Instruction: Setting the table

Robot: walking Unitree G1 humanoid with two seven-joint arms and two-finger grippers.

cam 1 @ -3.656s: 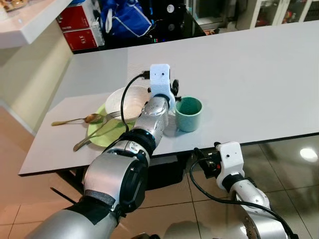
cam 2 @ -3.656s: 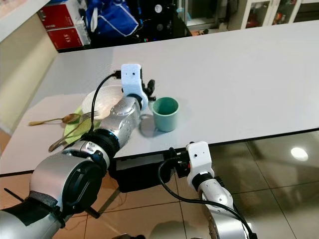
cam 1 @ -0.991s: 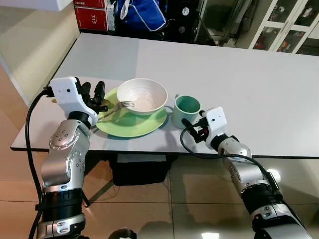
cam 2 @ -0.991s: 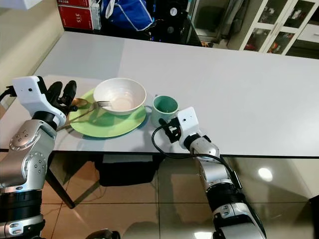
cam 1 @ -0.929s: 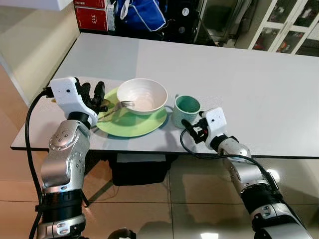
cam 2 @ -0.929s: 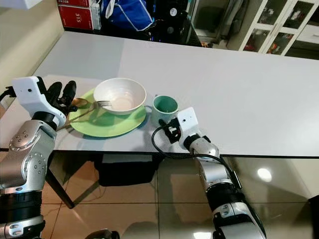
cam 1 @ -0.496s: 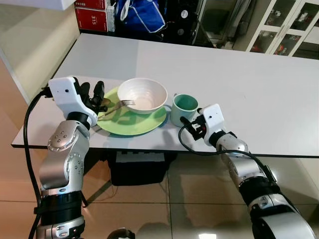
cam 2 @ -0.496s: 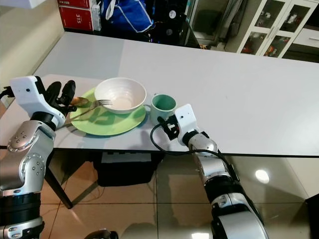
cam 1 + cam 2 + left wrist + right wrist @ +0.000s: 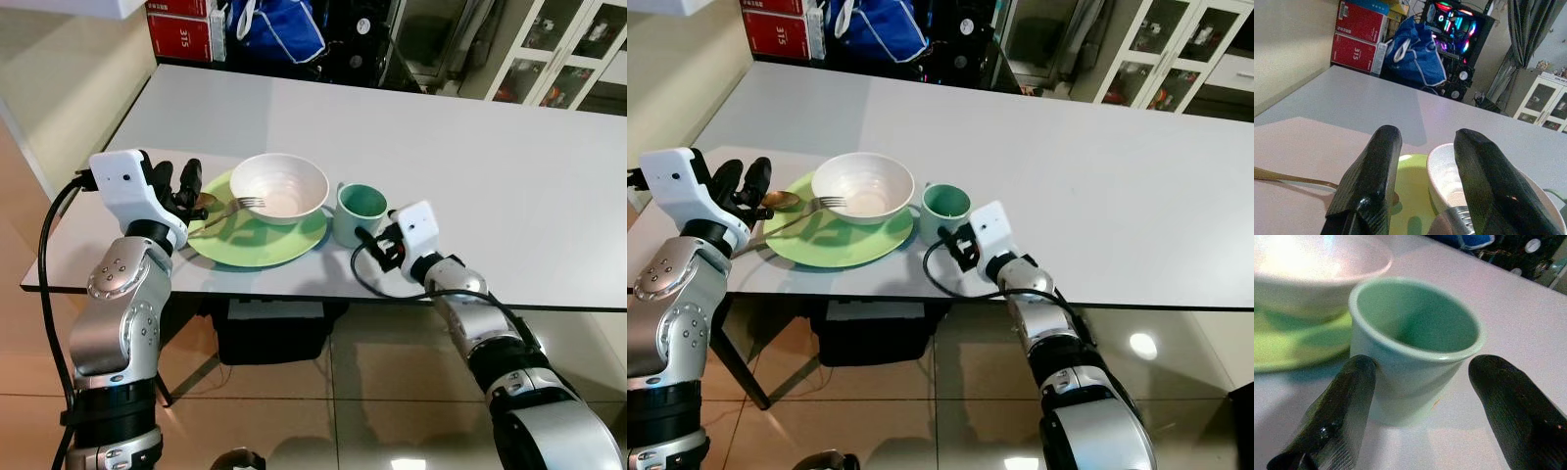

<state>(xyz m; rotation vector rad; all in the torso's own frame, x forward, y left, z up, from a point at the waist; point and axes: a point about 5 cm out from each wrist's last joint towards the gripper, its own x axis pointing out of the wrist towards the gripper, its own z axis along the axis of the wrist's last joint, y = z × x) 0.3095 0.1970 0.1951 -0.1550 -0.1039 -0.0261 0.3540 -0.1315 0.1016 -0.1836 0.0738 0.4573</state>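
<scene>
The cup [image 9: 359, 213] stood on the table [image 9: 509, 186], just beside the plate [image 9: 257, 238] that held the bowl [image 9: 279, 186] and fork [image 9: 227, 210]. The right gripper [image 9: 1422, 411] bracketed the cup, fingers wide and unclosed; the step was likely grasping, which calls for closing squarely. The left gripper [image 9: 174, 186] waited open beside the plate. The left wrist view revealed a spoon [image 9: 1288, 179] behind
</scene>
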